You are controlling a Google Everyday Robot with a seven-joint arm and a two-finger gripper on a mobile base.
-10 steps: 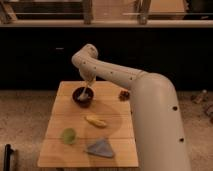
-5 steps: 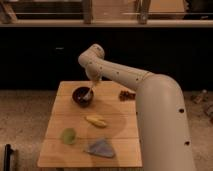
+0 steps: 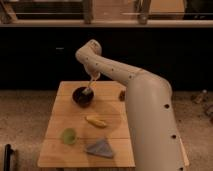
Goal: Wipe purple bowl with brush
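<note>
The purple bowl [image 3: 82,96], very dark and round, sits on the far left part of the wooden table [image 3: 112,131]. My gripper [image 3: 92,80] hangs just above the bowl's right rim, at the end of the big white arm that reaches in from the right. It is shut on the brush [image 3: 89,90], a slim pale stick that slants down and left from the gripper, with its lower end inside the bowl at the right side.
A yellow banana-shaped object [image 3: 96,120] lies mid-table. A flat green round object [image 3: 68,135] is at the front left and a grey cloth [image 3: 100,148] at the front. A small brown thing [image 3: 122,95] sits right of the bowl, by the arm.
The gripper with the brush has shifted right, from over the bowl's middle to its right rim. The bowl has not moved.
</note>
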